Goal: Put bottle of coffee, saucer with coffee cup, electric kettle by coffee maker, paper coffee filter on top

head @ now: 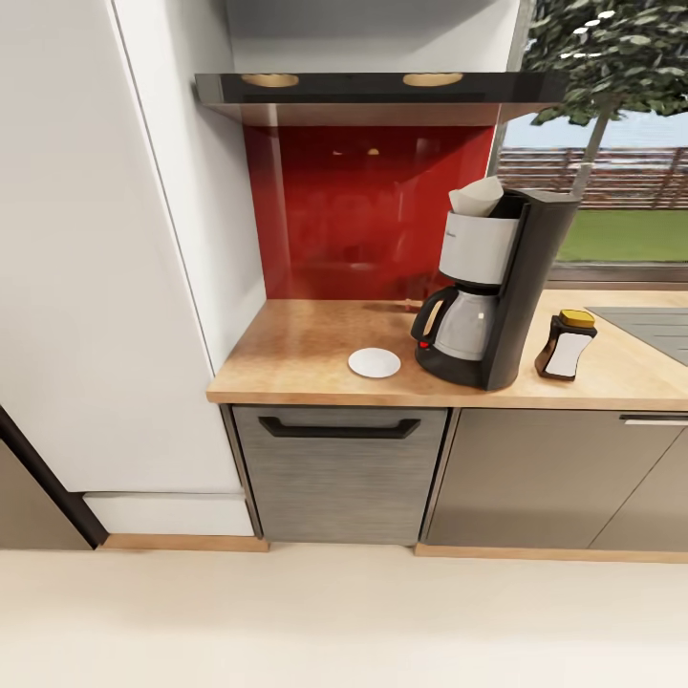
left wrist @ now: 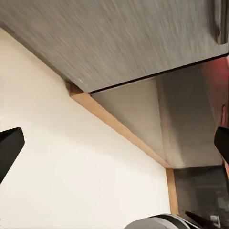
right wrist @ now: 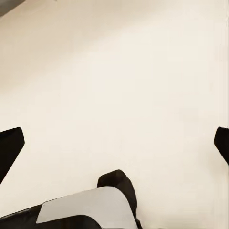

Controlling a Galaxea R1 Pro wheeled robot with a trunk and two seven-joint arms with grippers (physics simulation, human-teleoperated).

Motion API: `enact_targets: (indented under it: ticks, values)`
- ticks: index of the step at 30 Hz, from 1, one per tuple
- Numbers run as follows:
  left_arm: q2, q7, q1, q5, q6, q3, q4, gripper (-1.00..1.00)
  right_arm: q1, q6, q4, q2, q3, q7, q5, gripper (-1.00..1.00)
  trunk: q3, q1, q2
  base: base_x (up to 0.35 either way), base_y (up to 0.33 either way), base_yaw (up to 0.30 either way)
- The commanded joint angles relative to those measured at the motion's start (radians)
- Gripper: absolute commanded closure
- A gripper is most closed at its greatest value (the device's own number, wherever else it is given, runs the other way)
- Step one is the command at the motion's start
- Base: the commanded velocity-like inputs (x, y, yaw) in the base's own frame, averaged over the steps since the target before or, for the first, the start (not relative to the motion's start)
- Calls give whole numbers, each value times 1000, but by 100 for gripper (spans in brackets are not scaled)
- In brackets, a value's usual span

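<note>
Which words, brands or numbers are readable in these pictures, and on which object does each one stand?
None can be read.
The bottle of coffee has a white label, but it shows no legible print.
The coffee maker shows no legible brand or marking on its silver front.

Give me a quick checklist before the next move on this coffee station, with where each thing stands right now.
1. Coffee maker on the countertop: ok.
2. Paper coffee filter on top of the machine: ok.
3. Bottle of coffee on the counter beside the machine: ok.
4. Saucer beside the machine: ok; coffee cup on it: not ok, the saucer is bare.
5. Electric kettle beside the machine: not ok.
6. Left gripper and right gripper open and empty: ok.
</note>
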Motion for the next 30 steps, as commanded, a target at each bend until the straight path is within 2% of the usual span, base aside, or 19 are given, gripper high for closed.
enact_targets:
  ticks: [1, 2, 3, 4, 5, 8, 12, 16, 21, 24, 30]
  values:
    - [-2, 7, -1, -2, 0, 3, 1, -100, 2, -71, 79, -6, -12, 67, -10, -100, -1, 0, 0, 0, 0, 0]
    - [-7, 49, -1, -2, 0, 3, 0, -100, 6, -192, 232, -16, -77, 238, -11, -100, -1, 0, 0, 0, 0, 0]
    - [-11, 77, -1, -2, 0, 3, 0, -100, 7, -237, 291, -19, -123, 318, -11, -100, -1, 0, 0, 0, 0, 0]
    - [-14, 88, -1, -2, -1, 2, 0, -100, 8, -253, 312, -20, -144, 348, -11, -100, -1, 0, 0, 0, 0, 0]
    - [-19, 110, -1, -2, -1, 2, -1, -100, 9, -284, 353, -23, -195, 406, -11, -100, -1, 0, 0, 0, 0, 0]
    - [-23, 124, -1, -2, -1, 2, -1, -100, 10, -303, 378, -25, -229, 443, -12, -100, -1, 0, 0, 0, 0, 0]
    - [-27, 132, -1, -2, -1, 2, -1, -100, 10, -312, 390, -26, -246, 467, -13, -100, -1, 0, 0, 0, 0, 0]
    - [-29, 135, -1, -2, -1, 3, -1, -100, 11, -314, 395, -27, -251, 500, -13, -100, -1, 0, 0, 0, 0, 0]
    - [-29, 136, -1, -2, -1, 2, 0, -100, 11, -315, 398, -26, -251, 511, -13, -100, -1, 0, 0, 0, -2, 0]
    - [-29, 139, -1, -2, -1, 1, -1, -100, 11, -315, 400, -24, -252, 513, -12, -100, -1, 0, 0, 0, -222, 0]
    - [-29, 153, -1, -2, -1, 2, -1, -100, 12, -315, 400, -24, -252, 514, -13, -100, -1, 0, 0, 0, -28, -241]
